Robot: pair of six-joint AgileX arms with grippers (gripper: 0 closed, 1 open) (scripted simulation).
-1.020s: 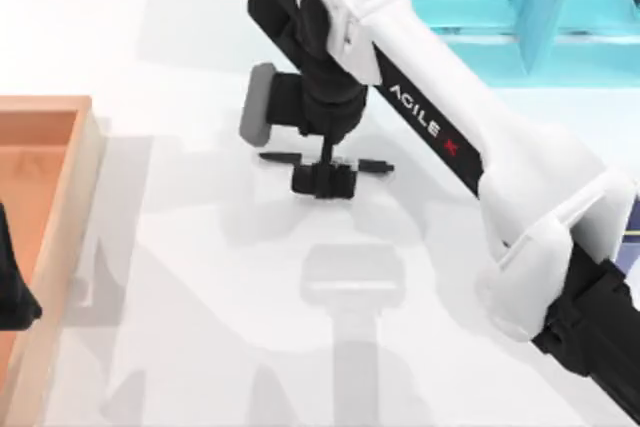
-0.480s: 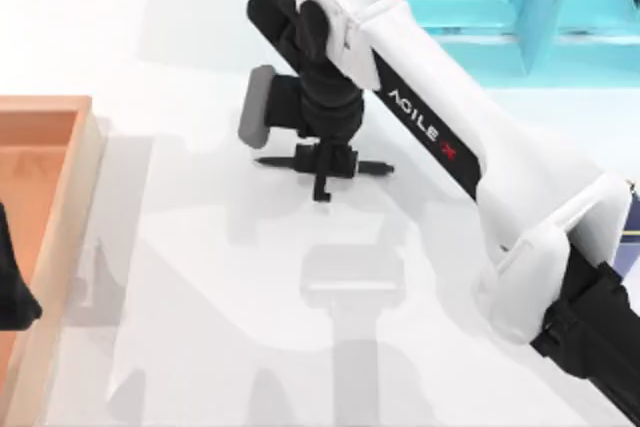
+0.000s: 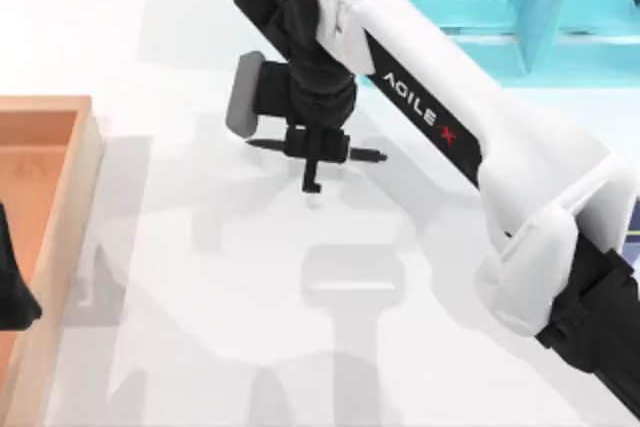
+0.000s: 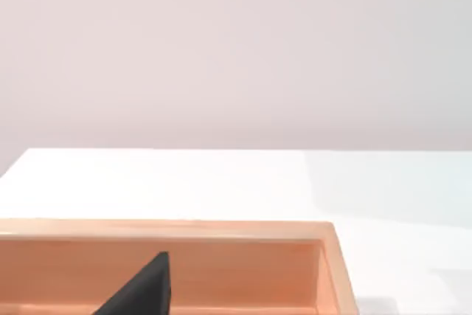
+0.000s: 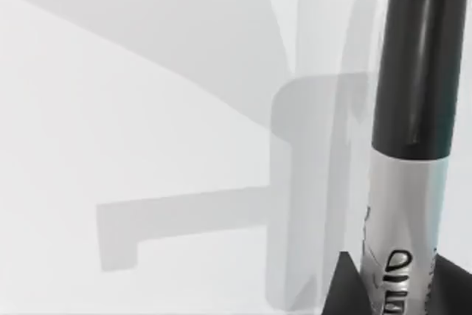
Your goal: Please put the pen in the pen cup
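The pen (image 3: 366,155) is a slim black marker lying level, crosswise under my right wrist, a little above the white table. My right gripper (image 3: 313,151) is shut on the middle of it. In the right wrist view the pen (image 5: 410,101) rises black above its grey printed band, and dark fingertips (image 5: 341,290) clamp it at the band. A sliver of the periwinkle pen cup (image 3: 634,219) peeks out at the right edge, mostly hidden behind my right arm. My left gripper (image 3: 10,287) is parked over the orange tray at the left edge.
An orange wooden tray (image 3: 88,162) takes up the left side of the table, and its wall (image 4: 221,230) runs across the left wrist view. A turquoise shelf unit (image 3: 500,7) stands at the back right. Bare white table lies in the middle and front.
My right gripper closed on the pen and lifted it off the table, drifting slightly left and toward the back. The left arm stayed still.
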